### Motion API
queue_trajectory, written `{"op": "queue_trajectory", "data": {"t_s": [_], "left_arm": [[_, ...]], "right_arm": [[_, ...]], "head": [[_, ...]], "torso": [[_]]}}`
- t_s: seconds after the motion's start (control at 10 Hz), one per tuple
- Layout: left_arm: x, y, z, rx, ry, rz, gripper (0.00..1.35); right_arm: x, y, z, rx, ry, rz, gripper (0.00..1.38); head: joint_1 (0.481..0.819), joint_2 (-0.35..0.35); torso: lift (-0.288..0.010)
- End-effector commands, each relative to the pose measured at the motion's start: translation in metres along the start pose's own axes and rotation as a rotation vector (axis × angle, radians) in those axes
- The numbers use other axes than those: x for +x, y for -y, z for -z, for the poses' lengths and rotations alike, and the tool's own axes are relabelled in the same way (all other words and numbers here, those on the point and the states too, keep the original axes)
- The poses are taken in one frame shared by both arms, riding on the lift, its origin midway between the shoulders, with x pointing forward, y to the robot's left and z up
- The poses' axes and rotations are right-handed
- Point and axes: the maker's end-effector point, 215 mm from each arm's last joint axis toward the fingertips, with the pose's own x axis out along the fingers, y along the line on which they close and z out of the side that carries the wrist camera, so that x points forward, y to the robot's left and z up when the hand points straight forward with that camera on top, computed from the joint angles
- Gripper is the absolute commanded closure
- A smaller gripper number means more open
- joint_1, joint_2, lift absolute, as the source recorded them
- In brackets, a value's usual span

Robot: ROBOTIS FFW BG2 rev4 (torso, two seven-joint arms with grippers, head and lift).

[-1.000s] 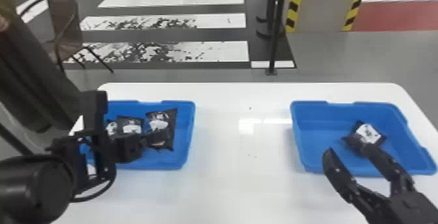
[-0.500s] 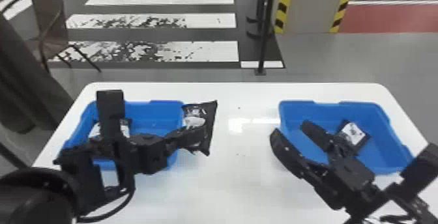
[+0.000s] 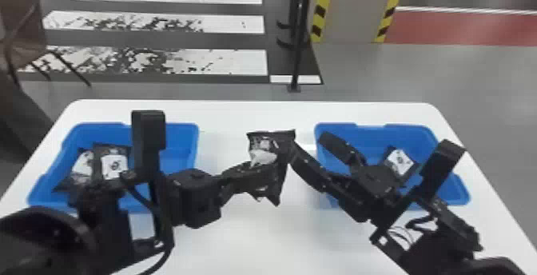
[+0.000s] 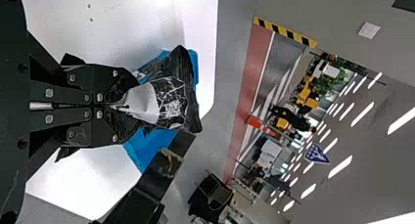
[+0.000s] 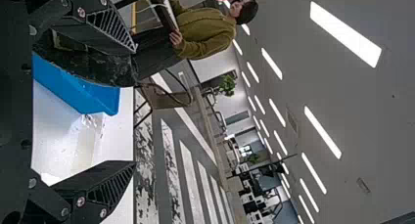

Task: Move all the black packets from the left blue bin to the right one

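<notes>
Now the left jaws (image 3: pixel 255 174) clamp a black packet (image 3: pixel 264 145) above the bench (image 3: pixel 255 238), between left bin (image 3: pixel 183 136) and right bin (image 3: pixel 458 192)! The right jaws (image 3: pixel 311 147) gape wide, empty, near it.

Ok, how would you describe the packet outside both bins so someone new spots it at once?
On the white table, look between the left blue bin and the right blue bin. The left end effector grips a crumpled black packet with a whitish patch. Unlike the other packets, which lie in bins, this one is held up.
</notes>
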Motion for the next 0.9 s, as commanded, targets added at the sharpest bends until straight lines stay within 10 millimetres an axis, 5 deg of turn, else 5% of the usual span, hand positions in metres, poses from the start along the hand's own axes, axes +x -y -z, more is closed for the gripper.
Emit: {"op": "queue_trajectory", "data": {"t_s": [0.0,0.2,0.5,0.8], "left_arm": [[0.006,0.013,0.0,0.006,-0.004,0.033,1.21],[0.008,0.019,-0.001,0.008,-0.005,0.048,1.21],[0.009,0.022,-0.001,0.004,-0.004,0.057,1.21],[0.009,0.024,0.0,-0.009,-0.005,0.064,1.17]], "right_arm": [[0.009,-0.008,-0.008,0.011,0.015,-0.029,0.23],[0.02,-0.033,0.005,0.069,-0.013,-0.095,0.29],[0.022,-0.041,0.016,0.129,-0.029,-0.122,1.27],[0.022,-0.041,0.014,0.135,-0.017,-0.126,1.27]], "head": [[0.695,-0.077],[0.695,-0.079],[0.695,-0.048],[0.695,-0.044]], "torso": [[-0.14],[-0.14],[-0.14],[-0.14]]}}
